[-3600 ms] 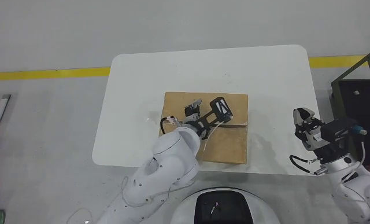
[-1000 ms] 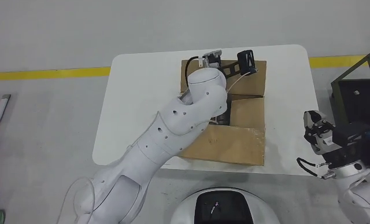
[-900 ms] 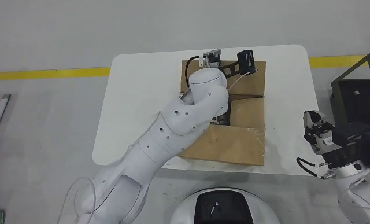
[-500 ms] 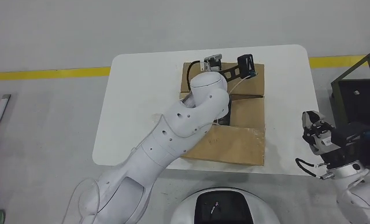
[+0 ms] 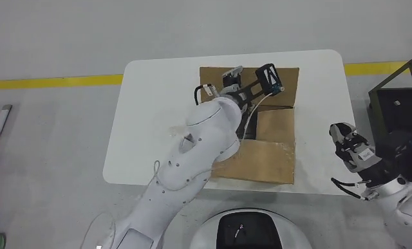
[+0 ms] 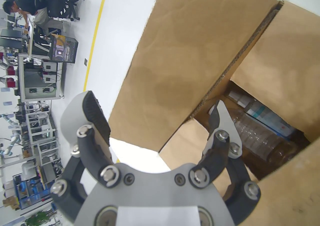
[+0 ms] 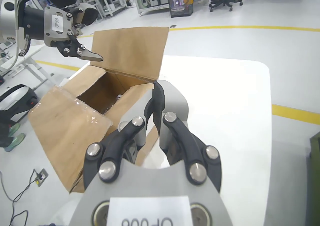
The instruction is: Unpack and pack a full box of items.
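The cardboard box [image 5: 257,160] sat on the right half of the white table [image 5: 154,120], and its top was open. The far flap [image 7: 130,49] stood up, leaning away from the opening. The near flap [image 7: 67,122] lay folded outward, with clear tape shining along its edge. A side flap [image 5: 278,125] covered part of the opening.

The left gripper [image 6: 152,102] hung over the far end of the box, right at that raised flap. Its claw was spread wide and held nothing. From the right wrist view, one finger pointed down over the opening's corner and the other sat above the flap's top edge (touching or just apart, it could not be told).

Inside, past the left gripper's fingers, a clear plastic bottle [image 6: 252,134] lay on its side. A white and teal pack [image 6: 265,117] was pressed against it, and both were down in the box's shadow.

The right gripper [image 5: 340,132] was out by the table's right edge, well apart from the other arm. It was beside the box rather than over it. Its claw was pinched closed on nothing, with the pads [image 7: 158,102] together and aimed toward the box.
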